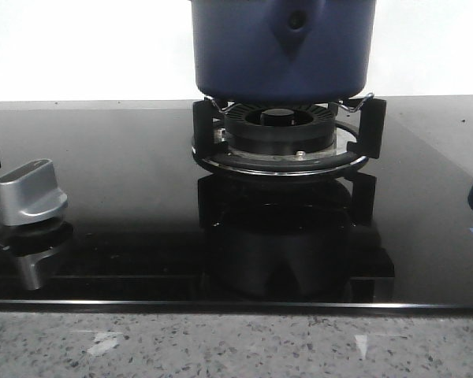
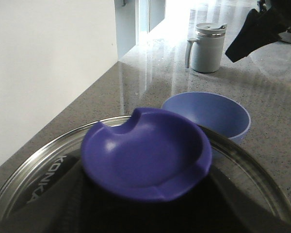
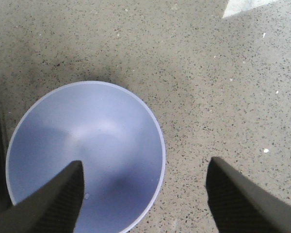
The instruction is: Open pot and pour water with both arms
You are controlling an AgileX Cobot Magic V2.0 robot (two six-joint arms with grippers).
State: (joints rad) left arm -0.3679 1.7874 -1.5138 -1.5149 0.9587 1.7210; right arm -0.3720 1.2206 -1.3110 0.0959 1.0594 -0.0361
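The dark navy pot (image 1: 284,43) stands on the black burner ring (image 1: 280,138); its top is cut off in the front view. In the left wrist view a glass lid with a steel rim (image 2: 262,170) carries a blue dished knob (image 2: 145,153). My left gripper's dark fingers (image 2: 63,204) close in under that knob, tips hidden. I cannot tell whether the lid rests on the pot. My right gripper (image 3: 144,194) is open above the counter, one finger over a light blue bowl (image 3: 87,145), the other over bare stone.
The glossy black cooktop (image 1: 126,157) has a silver control knob (image 1: 31,193) at its left. A grey lidded mug (image 2: 206,46) stands on the speckled counter (image 2: 150,68) beyond the bowl (image 2: 208,114). A white wall runs along one side.
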